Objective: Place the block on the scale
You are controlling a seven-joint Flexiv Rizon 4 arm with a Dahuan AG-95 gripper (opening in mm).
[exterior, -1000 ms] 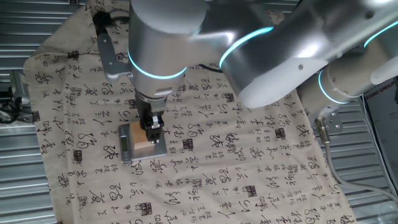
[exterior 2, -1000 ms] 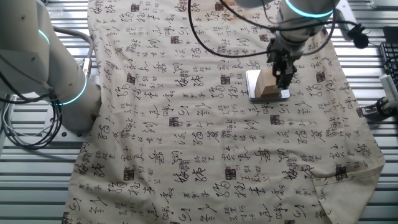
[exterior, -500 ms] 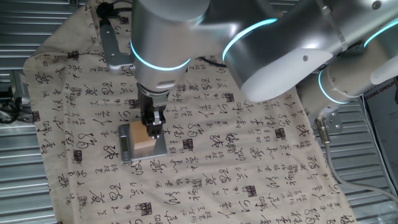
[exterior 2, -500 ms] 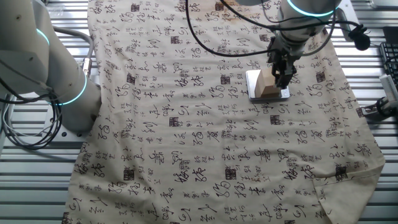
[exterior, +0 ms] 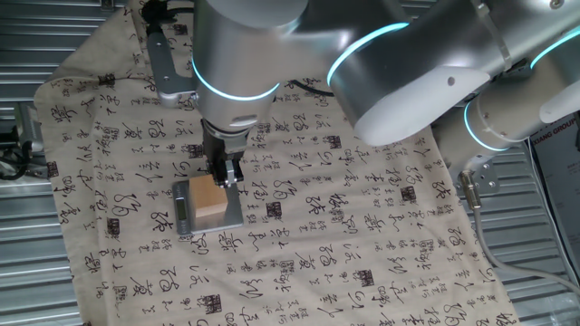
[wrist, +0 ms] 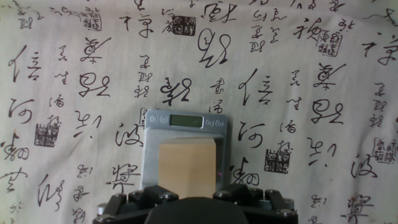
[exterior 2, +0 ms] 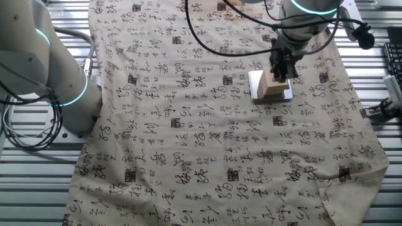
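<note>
The tan wooden block rests on the grey scale, which lies on the patterned cloth. My gripper hangs just above the block's far top edge, fingers apart and holding nothing. In the other fixed view the gripper is over the block on the scale. In the hand view the block sits in the middle of the scale, below its display strip. The dark base and both fingers of the gripper show at the bottom edge.
A beige cloth with black calligraphy covers the table. The base of my arm stands at the cloth's edge. Slatted metal table surface shows around the cloth. Cables lie beside my arm's base.
My gripper has let go of the block and risen a little above it. The block stays on the scale.
</note>
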